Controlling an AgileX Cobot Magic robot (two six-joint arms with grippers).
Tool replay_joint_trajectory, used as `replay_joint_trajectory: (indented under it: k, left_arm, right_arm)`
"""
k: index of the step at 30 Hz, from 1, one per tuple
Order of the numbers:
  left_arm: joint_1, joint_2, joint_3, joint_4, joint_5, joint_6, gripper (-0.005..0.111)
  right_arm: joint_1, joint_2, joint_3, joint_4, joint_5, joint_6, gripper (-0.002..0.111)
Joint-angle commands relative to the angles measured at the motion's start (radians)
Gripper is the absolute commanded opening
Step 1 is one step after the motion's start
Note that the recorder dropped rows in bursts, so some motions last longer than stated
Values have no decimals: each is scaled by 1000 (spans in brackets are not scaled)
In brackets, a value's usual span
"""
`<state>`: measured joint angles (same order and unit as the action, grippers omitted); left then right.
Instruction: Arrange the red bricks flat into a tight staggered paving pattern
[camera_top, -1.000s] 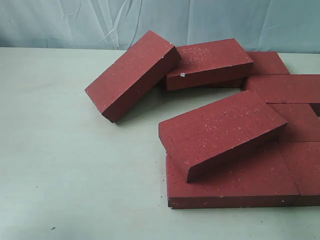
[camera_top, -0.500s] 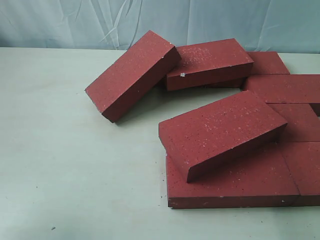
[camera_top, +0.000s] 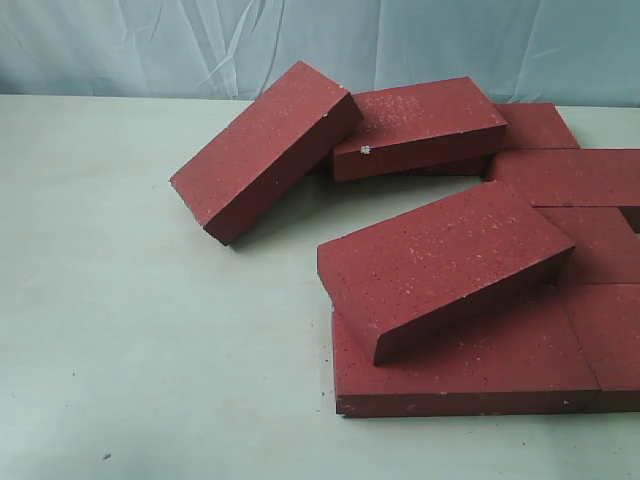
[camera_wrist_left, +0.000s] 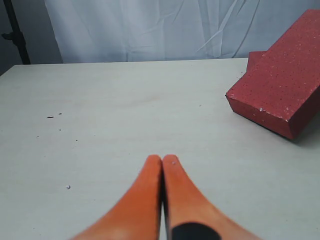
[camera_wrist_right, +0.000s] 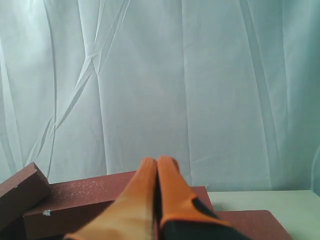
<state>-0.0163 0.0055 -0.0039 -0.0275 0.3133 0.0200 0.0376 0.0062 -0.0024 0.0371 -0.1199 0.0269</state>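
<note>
Several dark-red bricks lie in a loose heap on the pale table. One tilted brick (camera_top: 268, 148) leans at the left of the heap, its far end propped on another brick (camera_top: 415, 125). A third brick (camera_top: 442, 262) rests askew on flat bricks (camera_top: 470, 365) at the front right. Neither gripper shows in the exterior view. My left gripper (camera_wrist_left: 162, 159) is shut and empty over bare table, with the tilted brick (camera_wrist_left: 280, 90) some way off. My right gripper (camera_wrist_right: 158, 161) is shut and empty, raised above the bricks (camera_wrist_right: 75, 197) near the backdrop.
A wrinkled pale blue cloth backdrop (camera_top: 320, 45) hangs behind the table. Bare tabletop (camera_top: 130, 330) spans the left half and the front. Small dark specks (camera_wrist_left: 54, 117) dot the surface. More flat bricks (camera_top: 575, 175) run off the right edge.
</note>
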Motion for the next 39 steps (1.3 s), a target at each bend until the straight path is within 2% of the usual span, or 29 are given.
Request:
replay_joint_trajectory:
  k: [1, 7, 17, 22, 30, 39]
  left_arm:
    - [-6, -6, 4, 1, -9, -6, 0]
    - [-6, -6, 4, 1, -9, -6, 0]
    - [-6, -6, 4, 1, -9, -6, 0]
    - [-6, -6, 4, 1, -9, -6, 0]
    - [-6, -6, 4, 1, -9, -6, 0]
    - [-6, -6, 4, 1, -9, -6, 0]
  right_arm:
    - [-5, -6, 2, -5, -40, 1, -1]
    - [-5, -6, -13, -5, -62, 1, -1]
    - [-5, 55, -219, -5, 44, -27, -1]
    - [-5, 169, -363, -9, 164, -27, -1]
    - [-5, 405, -606, -9, 466, -27, -1]
    - [-5, 501, -631, -9, 424, -27, -1]
